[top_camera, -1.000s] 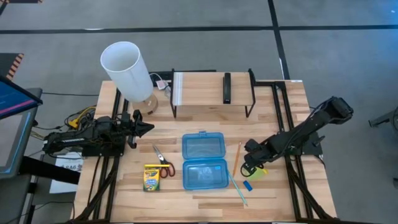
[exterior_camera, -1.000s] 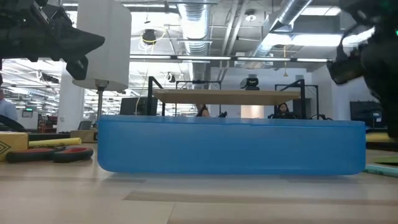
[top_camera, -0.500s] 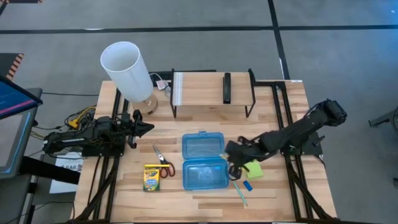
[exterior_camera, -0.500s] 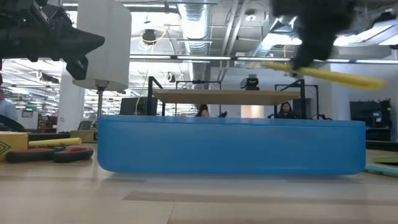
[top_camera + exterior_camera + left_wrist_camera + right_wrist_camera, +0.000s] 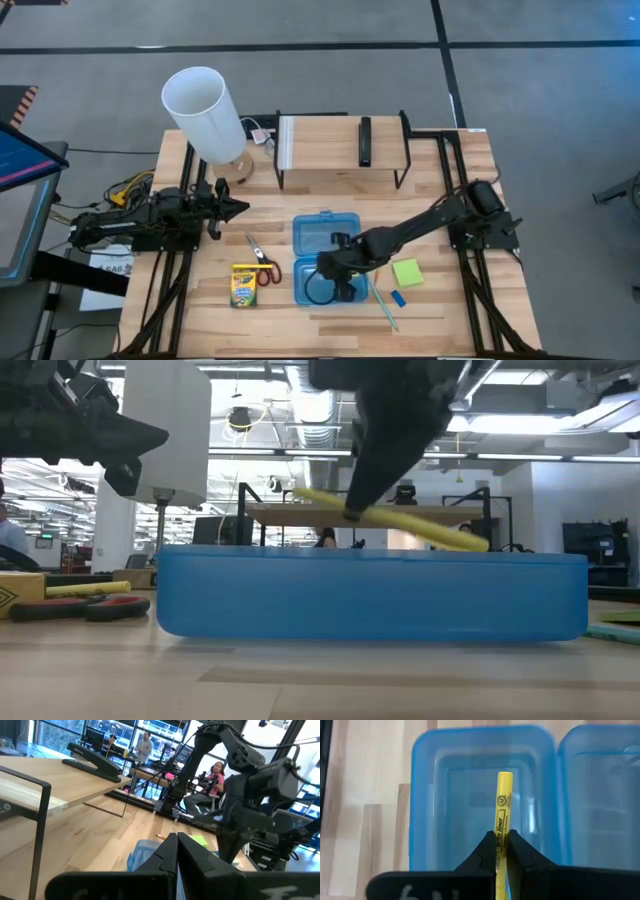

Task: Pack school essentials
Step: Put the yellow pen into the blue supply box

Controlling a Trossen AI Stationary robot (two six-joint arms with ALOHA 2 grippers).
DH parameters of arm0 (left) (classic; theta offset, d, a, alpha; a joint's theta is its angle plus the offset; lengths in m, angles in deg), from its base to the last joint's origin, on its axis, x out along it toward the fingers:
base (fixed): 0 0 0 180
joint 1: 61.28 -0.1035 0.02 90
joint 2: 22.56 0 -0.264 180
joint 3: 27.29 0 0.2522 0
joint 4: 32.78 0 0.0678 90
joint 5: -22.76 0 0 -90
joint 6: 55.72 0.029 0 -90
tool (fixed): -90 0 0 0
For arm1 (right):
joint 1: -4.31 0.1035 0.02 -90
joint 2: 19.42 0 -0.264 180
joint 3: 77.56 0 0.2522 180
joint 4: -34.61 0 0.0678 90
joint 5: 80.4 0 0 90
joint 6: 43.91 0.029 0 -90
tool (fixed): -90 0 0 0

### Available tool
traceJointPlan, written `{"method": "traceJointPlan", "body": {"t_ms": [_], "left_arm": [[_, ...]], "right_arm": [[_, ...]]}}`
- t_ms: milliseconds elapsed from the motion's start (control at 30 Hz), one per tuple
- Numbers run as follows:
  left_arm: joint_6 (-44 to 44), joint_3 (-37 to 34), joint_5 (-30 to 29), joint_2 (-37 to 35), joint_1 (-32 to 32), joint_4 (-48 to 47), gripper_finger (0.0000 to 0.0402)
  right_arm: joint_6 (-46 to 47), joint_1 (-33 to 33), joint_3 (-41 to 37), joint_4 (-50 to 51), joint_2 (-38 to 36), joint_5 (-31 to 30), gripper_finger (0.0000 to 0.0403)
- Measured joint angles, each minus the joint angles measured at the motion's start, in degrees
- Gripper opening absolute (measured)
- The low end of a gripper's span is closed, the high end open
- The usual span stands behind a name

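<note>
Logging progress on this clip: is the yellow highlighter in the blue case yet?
Not yet. The right gripper holds the yellow highlighter above the open blue case; low view shows it above the rim.

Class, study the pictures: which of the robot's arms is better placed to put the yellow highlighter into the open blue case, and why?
The right. Its gripper is shut on the yellow highlighter and hangs directly over the open blue case. The left gripper waits with its fingers shut, off to the side near the white lamp, holding nothing.

yellow marker (image 5: 503, 807) held level above open case (image 5: 425, 810)
</note>
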Motion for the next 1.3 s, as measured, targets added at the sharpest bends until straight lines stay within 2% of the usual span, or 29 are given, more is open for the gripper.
{"method": "traceJointPlan", "body": {"t_ms": [133, 300, 433, 567, 733, 867, 1000, 1133, 1300], "left_arm": [[0.4, 0.0, 0.0, 0.0, 0.0, 0.1, 0.0], [0.5, 0.0, 0.0, 0.0, 0.0, 0.1, 0.0], [0.5, 0.0, 0.1, 0.0, 0.0, 0.1, 0.0], [0.5, 0.0, 1.1, 0.0, 0.0, 0.1, 0.0], [1.5, 0.0, 1.8, 0.0, 0.0, 0.2, 0.0], [2.5, 0.0, 4.1, 0.0, 0.0, 0.1, 0.0], [3.3, 0.0, 6.5, 0.0, 0.2, 0.3, 0.0], [4.4, 0.0, 5.7, 0.2, 1.5, 0.3, 0.0002], [4.9, 0.2, 2.8, 1.4, 4.1, 0.5, 0.0013]], "right_arm": [[-0.1, -0.7, 0.2, -0.2, 2.2, 1.4, 0.0062], [-0.1, -1.1, 0.2, 0.6, 2.2, 1.6, 0.0121], [-0.1, -1.0, 0.2, 1.7, 0.7, 1.6, 0.0168], [0.9, -1.0, 0.2, 4.2, -1.2, 0.5, 0.0197], [1.2, 0.7, -0.1, 1.0, -3.0, -3.5, 0.0204], [1.3, 2.6, -2.8, -1.7, -3.5, -4.4, 0.0196], [3.8, 4.1, -6.6, -3.1, -5.1, -8.5, 0.0188], [5.4, 4.5, -12.0, -8.4, -8.5, -11.2, 0.0185], [4.5, 4.4, -20.4, -21.6, -15.2, -12.0, 0.0187]]}}
